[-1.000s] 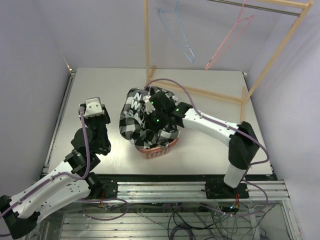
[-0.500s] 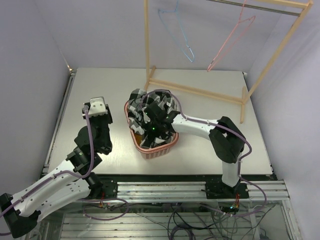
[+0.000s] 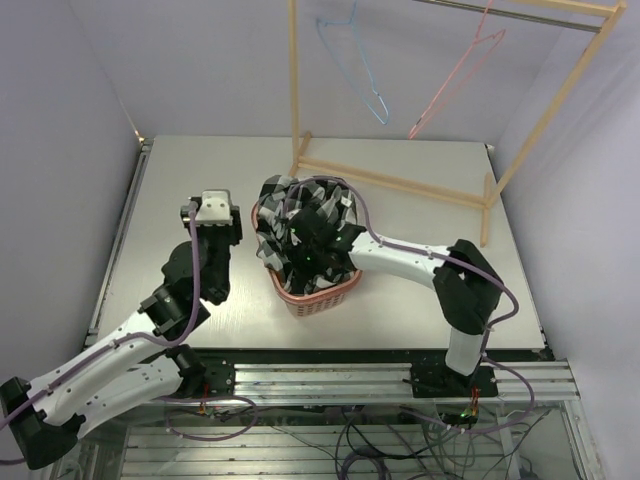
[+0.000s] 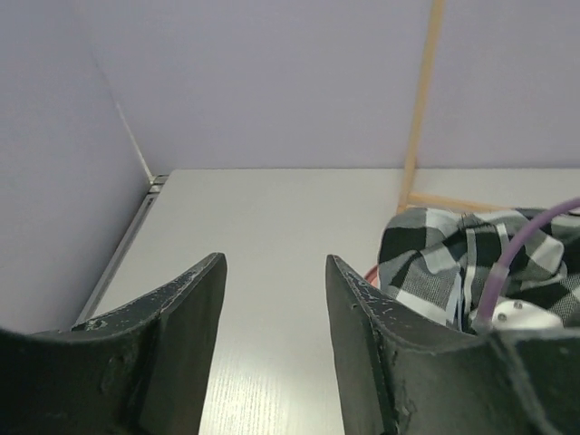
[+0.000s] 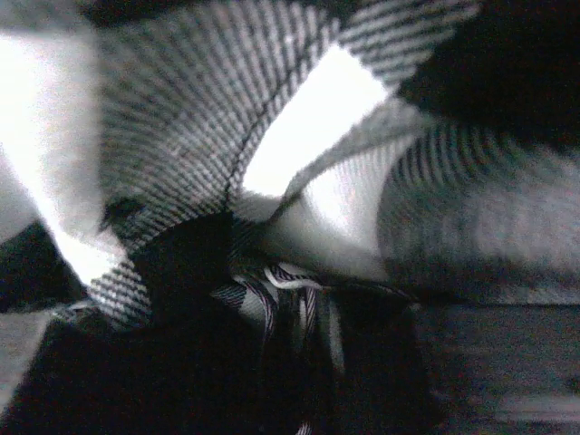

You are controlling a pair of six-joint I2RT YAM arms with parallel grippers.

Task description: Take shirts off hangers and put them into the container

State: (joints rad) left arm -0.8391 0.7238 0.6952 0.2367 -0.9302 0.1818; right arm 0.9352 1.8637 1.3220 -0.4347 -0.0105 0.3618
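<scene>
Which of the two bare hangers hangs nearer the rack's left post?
The light blue hanger: it hangs right beside the left post, while the pink hanger hangs further to the right.

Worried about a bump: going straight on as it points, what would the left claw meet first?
Probably nothing near: the open left claw points over the white tabletop toward the pale back wall; the black-and-white check shirt lies off to its right.

A wooden rack (image 3: 293,80) stands at the back of the white table (image 3: 180,180).
</scene>
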